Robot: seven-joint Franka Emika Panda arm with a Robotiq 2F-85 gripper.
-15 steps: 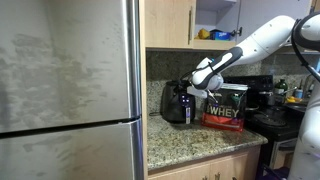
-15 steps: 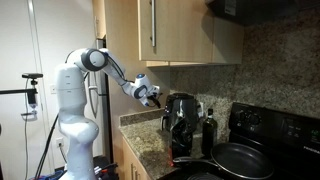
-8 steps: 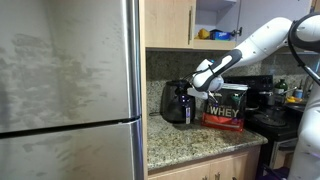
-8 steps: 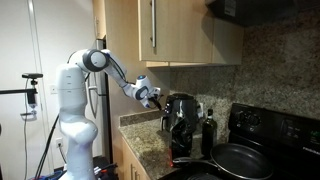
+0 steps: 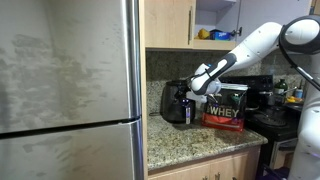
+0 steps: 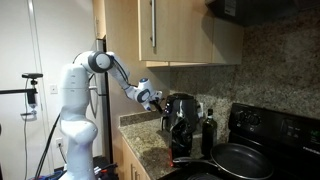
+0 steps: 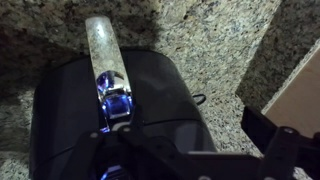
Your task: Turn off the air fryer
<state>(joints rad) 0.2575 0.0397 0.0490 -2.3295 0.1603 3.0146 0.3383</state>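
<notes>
Air fryer (image 7: 160,95) sits on granite counter (image 7: 210,35), right under wrist cam. Blue light (image 7: 113,100) lit at base of handle (image 7: 103,45). Gripper (image 5: 195,85) at fryer's upper part; fingers are apart. Bag (image 5: 226,106) just beside fryer, cabinet (image 5: 170,22) above.

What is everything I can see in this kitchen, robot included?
air fryer: one, dark grey-black, on the counter nearest the fridge
bag: one, black with a red base and white lettering, beside the air fryer
fridge: one, steel, next to the counter
countertop: one, speckled granite
cabinets: light wood, above the counter
stove: one, black, at the counter's end
pan: one, dark, on the stove
bottle: one, dark, beside the stove
arm: one, white, reaching over the counter
claw: one, dark, over the air fryer; open
</notes>
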